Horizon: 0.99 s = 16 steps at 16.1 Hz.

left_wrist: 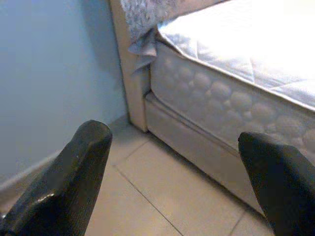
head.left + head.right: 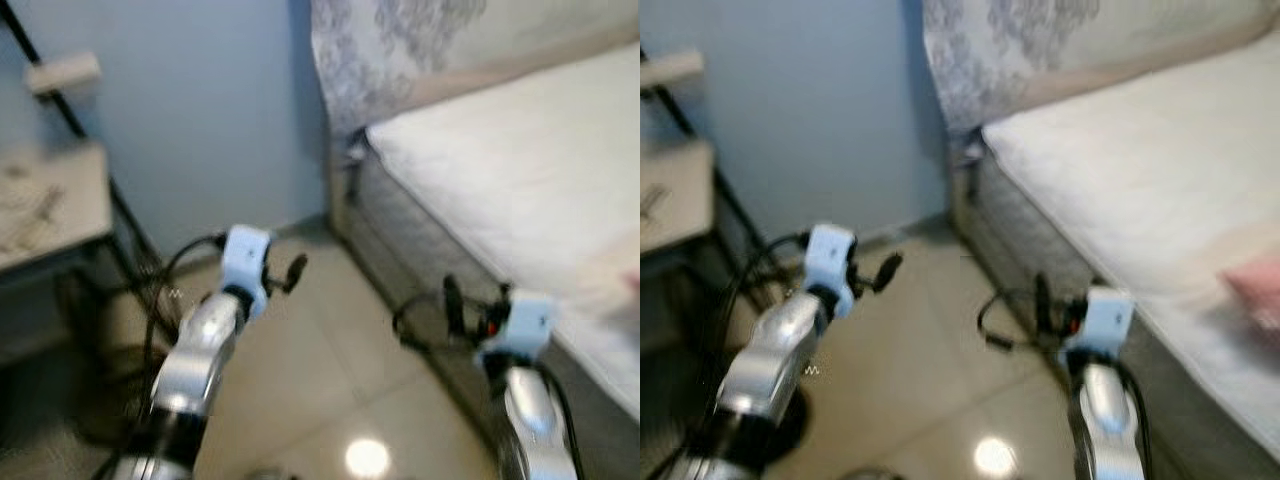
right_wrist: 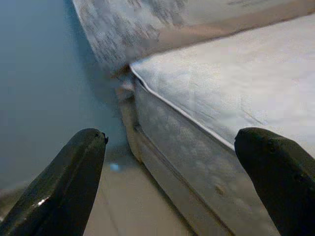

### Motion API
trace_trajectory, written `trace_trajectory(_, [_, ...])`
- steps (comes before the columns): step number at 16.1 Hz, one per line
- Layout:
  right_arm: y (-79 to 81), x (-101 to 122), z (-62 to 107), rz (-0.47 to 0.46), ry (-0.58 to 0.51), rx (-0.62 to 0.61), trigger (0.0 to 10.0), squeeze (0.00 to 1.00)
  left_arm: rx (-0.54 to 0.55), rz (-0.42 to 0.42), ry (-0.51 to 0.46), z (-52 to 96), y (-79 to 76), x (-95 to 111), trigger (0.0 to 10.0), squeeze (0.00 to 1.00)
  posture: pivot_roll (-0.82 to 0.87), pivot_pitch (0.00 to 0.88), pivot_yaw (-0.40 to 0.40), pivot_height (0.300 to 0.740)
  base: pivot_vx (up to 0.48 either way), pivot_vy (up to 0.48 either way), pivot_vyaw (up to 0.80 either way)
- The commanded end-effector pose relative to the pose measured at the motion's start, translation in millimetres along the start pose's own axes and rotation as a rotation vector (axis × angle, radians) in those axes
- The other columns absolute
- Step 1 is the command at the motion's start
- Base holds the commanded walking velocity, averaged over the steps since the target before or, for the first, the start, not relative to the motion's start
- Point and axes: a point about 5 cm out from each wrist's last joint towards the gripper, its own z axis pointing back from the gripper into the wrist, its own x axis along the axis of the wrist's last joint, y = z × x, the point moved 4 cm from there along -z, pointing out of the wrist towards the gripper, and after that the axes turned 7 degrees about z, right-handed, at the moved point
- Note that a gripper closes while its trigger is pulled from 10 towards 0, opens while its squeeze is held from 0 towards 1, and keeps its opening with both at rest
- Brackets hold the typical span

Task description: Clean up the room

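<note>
White mattress is lying bare; both the left gripper and right gripper are hanging wide open, holding nothing, so cleaning seems barely started.

A bed stands at right, its headboard against the wall. A shelf (blurred) stands left, the floor between.

One bed, one side table, one pink item
</note>
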Motion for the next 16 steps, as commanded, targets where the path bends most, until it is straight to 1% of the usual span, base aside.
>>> trace_trajectory(1, [-0.2, 2, 0.1, 0.0, 0.001, 0.014, 10.0, 0.0, 0.021, 0.009, -0.018, 0.7, 2.8, 1, 10.0, 0.0, 0.18, 0.036, 0.013, 0.74, 0.0, 0.0, 0.0])
trace_trajectory(2, [-10.2, 4, 0.0, 0.002, 0.001, -0.01, 10.0, 0.0, 0.017, 0.0, -0.022, 0.8, 0.3, 0, 10.0, 0.0, 0.18, 0.033, 0.001, 0.74, 0.0, 0.0, 0.0])
trace_trajectory(4, [-16.9, 8, -2.1, -0.008, -0.014, -0.034, 10.0, 0.0, 0.018, -0.002, -0.024, 0.9, 1.2, -1, 10.0, 0.0, 0.17, 0.033, 0.001, 0.74, 0.0, 0.0, 0.0])
trace_trajectory(5, [-18.3, 9, -2.8, -0.018, -0.019, -0.044, 10.0, 0.0, 0.016, -0.005, -0.025, 0.8, 2.1, -1, 10.0, 0.0, 0.18, 0.035, 0.0, 0.74, 0.0, 0.0, 0.0])
trace_trajectory(6, [-17.3, 9, -3.0, -0.028, -0.016, -0.043, 10.0, 0.0, 0.014, -0.006, -0.028, -0.2, 3.1, 1, 10.0, 0.0, 0.17, 0.036, -0.001, 0.74, 0.0, 0.0, -0.73])
trace_trajectory(7, [-15.8, 7, -1.6, -0.032, -0.006, -0.039, 10.0, 0.0, 0.003, -0.003, -0.034, -1.9, 2.1, 3, 10.0, 0.0, 0.18, 0.038, -0.003, 0.74, 0.0, 0.0, -0.78])
trace_trajectory(8, [-15.3, 5, 0.2, -0.028, 0.0, -0.038, 10.0, 0.0, -0.02, -0.026, -0.04, -3.5, -2.3, 5, 10.0, 0.0, 0.17, 0.038, -0.001, 0.74, 0.0, 0.0, -0.77])
trace_trajectory(9, [-15.4, 4, 0.4, -0.027, 0.001, -0.039, 10.0, 0.0, -0.026, -0.032, -0.041, -4.1, -3.5, 6, 10.0, 0.0, 0.17, 0.037, 0.0, 0.74, 0.0, 0.476, -0.77])
trace_trajectory(10, [-17.3, 4, 0.2, -0.026, 0.0, -0.043, 10.0, 0.0, -0.045, -0.041, -0.048, -5.6, -8.0, 7, 10.0, 0.0, 0.16, 0.037, 0.005, 0.74, 0.0, 0.48, -0.77])
trace_trajectory(12, [-20.8, 5, 0.6, -0.018, -0.002, -0.05, 10.0, 0.0, -0.056, -0.041, -0.049, -6.5, -11.7, 7, 10.0, 0.0, 0.16, 0.038, 0.003, 0.74, 0.0, 0.48, -0.77])
trace_trajectory(14, [-25.4, 8, 1.8, -0.01, -0.008, -0.059, 10.0, 0.0, -0.079, -0.037, -0.053, -9.8, -18.7, 7, 10.0, 0.0, 0.15, 0.038, -0.003, 0.74, 0.0, 0.48, -0.77])
trace_trajectory(16, [-26.9, 7, 3.0, -0.011, -0.008, -0.071, 10.0, 0.0, -0.086, -0.048, -0.059, -12.4, -20.6, 9, 10.0, 0.0, 0.15, 0.026, -0.004, 0.74, 0.0, 0.424, -0.77])
